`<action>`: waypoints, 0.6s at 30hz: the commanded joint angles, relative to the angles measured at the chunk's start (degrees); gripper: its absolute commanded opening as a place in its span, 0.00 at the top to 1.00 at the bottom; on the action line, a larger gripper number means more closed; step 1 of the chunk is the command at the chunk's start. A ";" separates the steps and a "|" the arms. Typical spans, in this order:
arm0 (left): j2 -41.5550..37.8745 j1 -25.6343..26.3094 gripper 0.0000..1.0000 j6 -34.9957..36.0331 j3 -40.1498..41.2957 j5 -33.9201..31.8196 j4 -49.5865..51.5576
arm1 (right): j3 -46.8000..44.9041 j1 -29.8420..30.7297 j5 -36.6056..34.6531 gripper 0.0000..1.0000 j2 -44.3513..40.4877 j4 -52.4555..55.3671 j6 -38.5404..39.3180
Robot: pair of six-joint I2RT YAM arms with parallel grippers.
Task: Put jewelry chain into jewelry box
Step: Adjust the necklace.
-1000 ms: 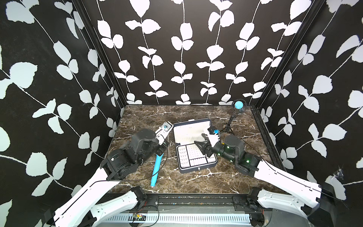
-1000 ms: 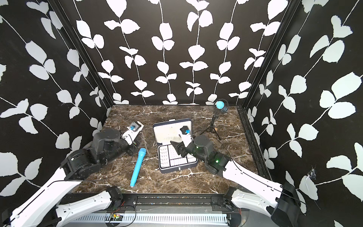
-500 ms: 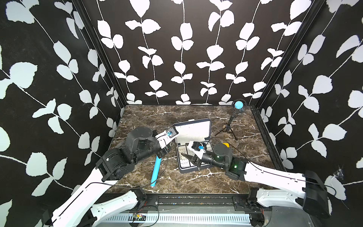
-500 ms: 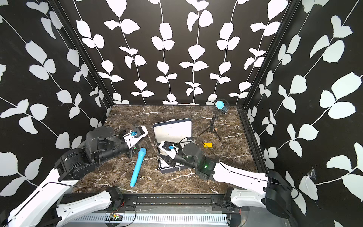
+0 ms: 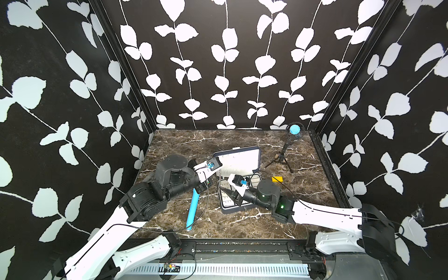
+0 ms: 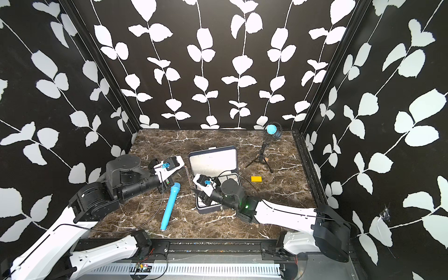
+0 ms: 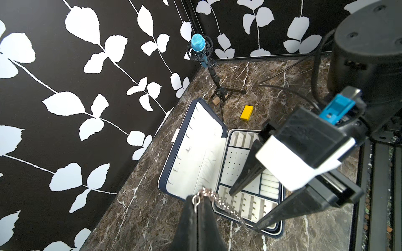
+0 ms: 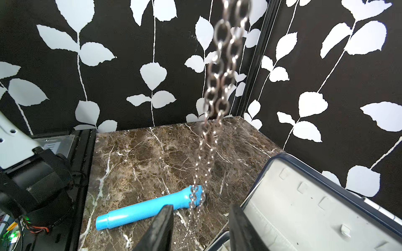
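In the left wrist view, the left fingers (image 7: 195, 219) are pinched shut on the top end of the jewelry chain (image 7: 217, 198). The chain drops away from them at the left edge of the open jewelry box (image 7: 195, 156). The right fingers (image 7: 245, 180) stand parted over the tray, one on each side of the chain's line.

In the right wrist view, the chain (image 8: 212, 104) hangs doubled with its long axis vertical, straight ahead of the right fingers (image 8: 162, 228). Its lower end dangles in the gap between them; whether it touches either cannot be told. Behind it a blue microphone (image 8: 148, 208) lies on the table (image 8: 141, 156).

In both top views the chain (image 5: 220, 176) hangs at the box's left edge. The right arm is nearer its loose end, and the tray lies to the chain's right, so the next move probably carries it that way.
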State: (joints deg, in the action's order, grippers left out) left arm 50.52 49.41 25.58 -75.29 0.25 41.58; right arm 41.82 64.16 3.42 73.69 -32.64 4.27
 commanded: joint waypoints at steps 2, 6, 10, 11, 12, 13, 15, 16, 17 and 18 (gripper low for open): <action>-0.11 -0.19 1.00 0.86 -0.17 0.63 -1.99 | 1.26 0.78 -0.71 0.57 0.31 -4.04 -1.39; -0.07 -0.19 1.00 0.90 -0.23 0.75 -2.24 | 0.92 0.79 -2.16 0.59 0.16 -4.54 -1.89; -0.07 -0.19 1.00 0.71 -0.21 0.93 -2.38 | 0.85 0.79 -2.54 0.62 0.05 -4.87 -2.31; -0.02 -0.19 1.00 0.62 -0.21 0.94 -2.33 | 0.89 0.79 -2.54 0.64 0.05 -4.93 -2.46; -0.07 -0.19 1.00 0.65 -0.27 0.90 -2.37 | 0.90 0.79 -2.59 0.65 0.09 -4.97 -2.55; -0.07 -0.19 1.00 0.60 -0.23 0.90 -2.38 | 0.94 0.81 -2.65 0.67 0.06 -5.04 -2.66; -0.13 -0.19 1.00 0.47 -0.28 0.97 -2.27 | 0.98 0.86 -2.63 0.70 0.03 -5.14 -2.78; -0.15 -0.19 1.00 0.48 -0.26 1.02 -2.29 | 1.02 0.83 -2.63 0.72 0.05 -5.15 -2.86; -0.14 -0.19 1.00 0.44 -0.23 1.03 -2.30 | 1.01 0.85 -2.51 0.73 0.05 -5.19 -2.99; -0.11 -0.19 1.00 0.37 -0.21 1.03 -2.30 | 1.06 0.81 -2.39 0.74 0.13 -5.23 -3.08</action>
State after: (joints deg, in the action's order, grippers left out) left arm 50.61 49.41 25.82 -75.29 0.47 40.80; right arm 41.85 64.53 1.69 73.89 -34.24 2.07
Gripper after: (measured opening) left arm 0.049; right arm 0.269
